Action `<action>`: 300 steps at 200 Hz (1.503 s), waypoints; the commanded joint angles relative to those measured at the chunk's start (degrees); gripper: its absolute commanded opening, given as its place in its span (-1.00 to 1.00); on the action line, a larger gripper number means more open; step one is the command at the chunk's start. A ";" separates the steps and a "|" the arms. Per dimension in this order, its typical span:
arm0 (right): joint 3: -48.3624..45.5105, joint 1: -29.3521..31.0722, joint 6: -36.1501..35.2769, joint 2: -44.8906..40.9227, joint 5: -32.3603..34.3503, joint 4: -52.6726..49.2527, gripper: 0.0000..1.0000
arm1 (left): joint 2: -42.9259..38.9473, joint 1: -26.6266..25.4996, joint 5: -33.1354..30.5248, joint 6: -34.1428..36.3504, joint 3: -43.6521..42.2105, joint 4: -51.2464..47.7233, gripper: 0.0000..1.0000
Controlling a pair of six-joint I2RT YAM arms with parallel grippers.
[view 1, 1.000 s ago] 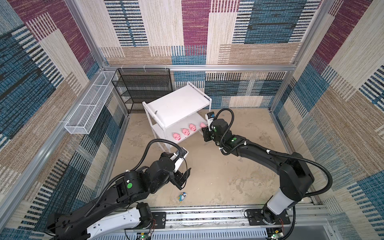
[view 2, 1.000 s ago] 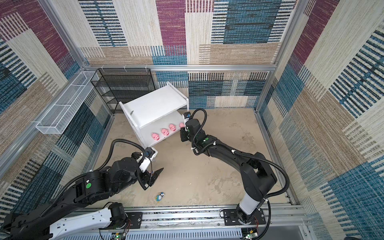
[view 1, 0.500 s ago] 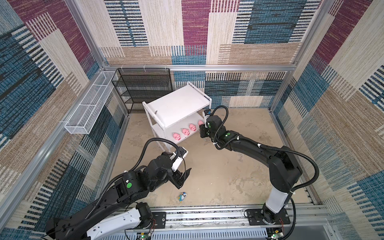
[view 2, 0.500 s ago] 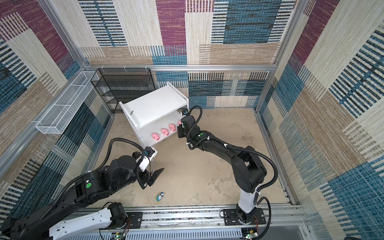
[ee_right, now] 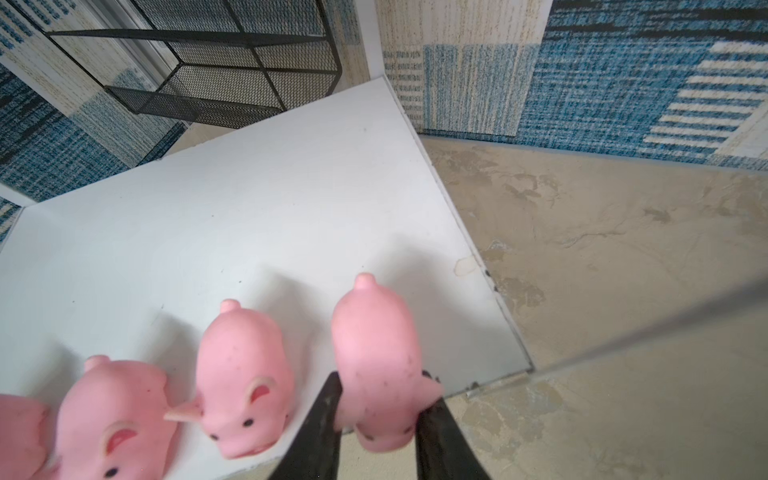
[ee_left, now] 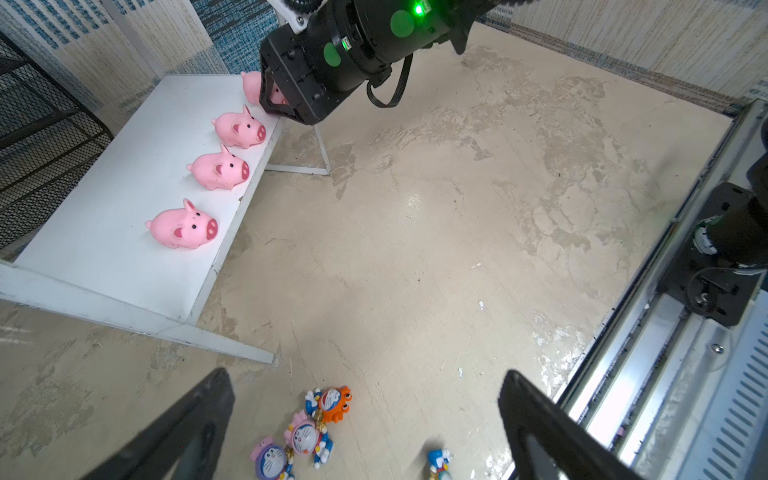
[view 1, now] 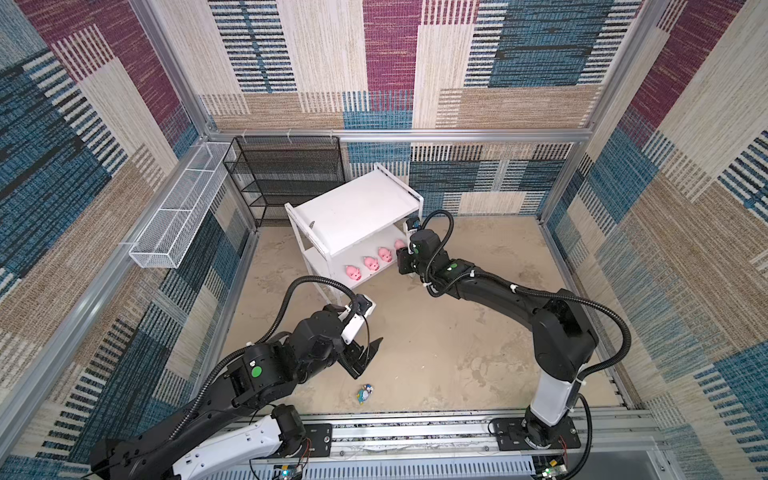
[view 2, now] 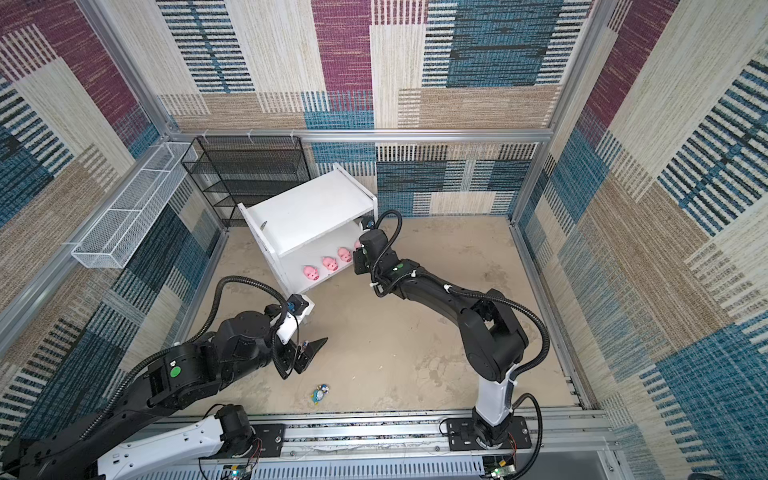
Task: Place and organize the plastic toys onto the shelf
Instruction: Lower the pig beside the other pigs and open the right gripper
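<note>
On the shelf (ee_right: pixel 291 187), a pig (ee_right: pixel 374 345) sits between jaws of the right tool (ee_right: pixel 380 380).

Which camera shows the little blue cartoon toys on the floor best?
The left wrist view: all four figurines show there, close and colourful. Both top views catch only one, very tiny. The right wrist view shows none of them.

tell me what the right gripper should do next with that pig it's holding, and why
Probably open the right gripper wider and draw it straight back. Its fingers press both sides of the fourth pig, which already rests on the lower shelf board, in line with the three other pigs. So only the release seems left.
</note>
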 commanded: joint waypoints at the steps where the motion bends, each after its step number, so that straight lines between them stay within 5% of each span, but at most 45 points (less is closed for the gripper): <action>1: 0.55 0.11 0.60 -0.01 -0.44 0.75 -0.34 | -0.19 0.18 0.19 0.99 -0.10 1.59 0.98; 166: 3.45 0.19 0.77 1.09 -0.66 -0.76 -0.18 | -1.96 0.34 0.29 0.81 -0.46 1.30 0.98; 300: -5.03 -0.73 2.42 -8.18 0.31 -0.36 -0.21 | -1.79 0.55 0.90 0.90 -0.25 1.69 0.99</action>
